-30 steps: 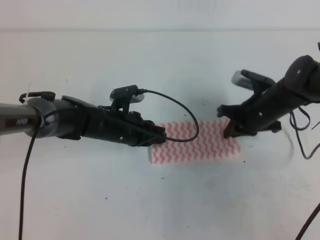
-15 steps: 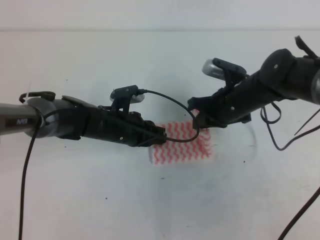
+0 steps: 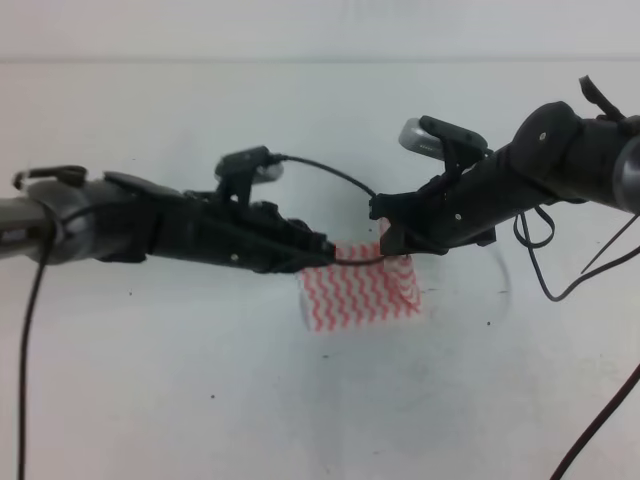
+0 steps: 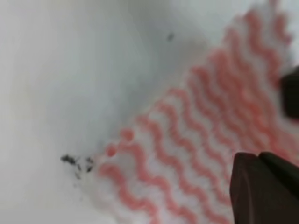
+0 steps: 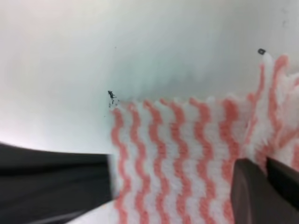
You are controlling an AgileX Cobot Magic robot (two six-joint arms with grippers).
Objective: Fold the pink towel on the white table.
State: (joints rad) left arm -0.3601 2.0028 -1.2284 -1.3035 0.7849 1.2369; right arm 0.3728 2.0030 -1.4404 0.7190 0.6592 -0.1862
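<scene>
Pink towel (image 3: 362,291) lies mid white table (image 3: 150,400), well off every edge, its right end lifted. Thin, limp, light; best held at corners/hem. Right gripper (image 3: 392,238) pinches the raised end. Left gripper (image 3: 322,256) at far-left corner, jaw state unclear.

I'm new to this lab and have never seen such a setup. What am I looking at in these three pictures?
Two black robot arms work over a white table. The wide picture looks down from above; the two close-ups come from cameras on the arms' wrists. The only thing on the table is a pink towel with wavy stripes. The right gripper appears to pinch the towel's right end, lifted above the rest. The left gripper sits at the towel's left end; whether it grips is unclear. The close-ups show the towel from each side.
</scene>
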